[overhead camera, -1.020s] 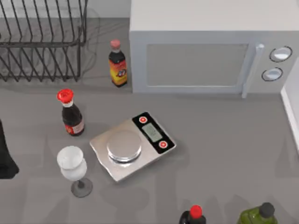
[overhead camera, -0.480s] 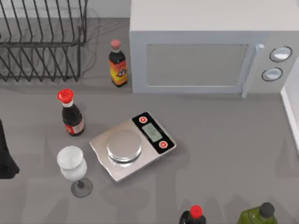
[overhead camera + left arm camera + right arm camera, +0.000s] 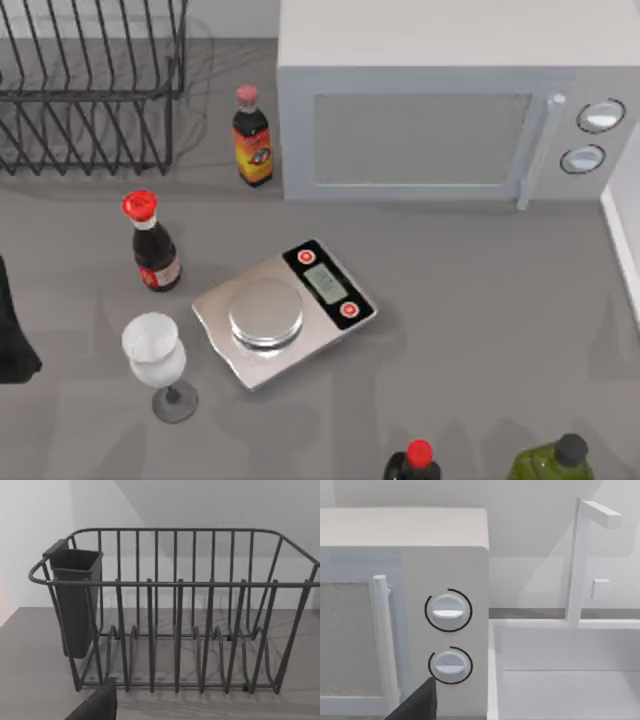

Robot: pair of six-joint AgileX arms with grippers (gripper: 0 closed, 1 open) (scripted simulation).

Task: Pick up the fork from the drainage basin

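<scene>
The fork is hidden from me. The drainage basin [image 3: 90, 100], a dark wire rack, stands at the table's back left. In the left wrist view the drainage basin [image 3: 175, 630] faces me with bare wires and a dark cutlery cup [image 3: 75, 600] on one end, its inside hidden. My left arm [image 3: 12, 335] sits at the table's left edge, and a dark part of the left gripper [image 3: 95, 706] pokes into its wrist view, well short of the rack. A dark part of my right gripper [image 3: 416, 703] shows in front of the microwave's knobs [image 3: 448, 611].
A white microwave [image 3: 440, 110] fills the back right, with a white sink and faucet [image 3: 580, 560] beside it. A kitchen scale [image 3: 285, 312], a wine glass [image 3: 158, 360] and two sauce bottles [image 3: 152, 242] [image 3: 251, 135] stand mid-table. Two more bottles [image 3: 415, 462] [image 3: 555, 462] stand at the front edge.
</scene>
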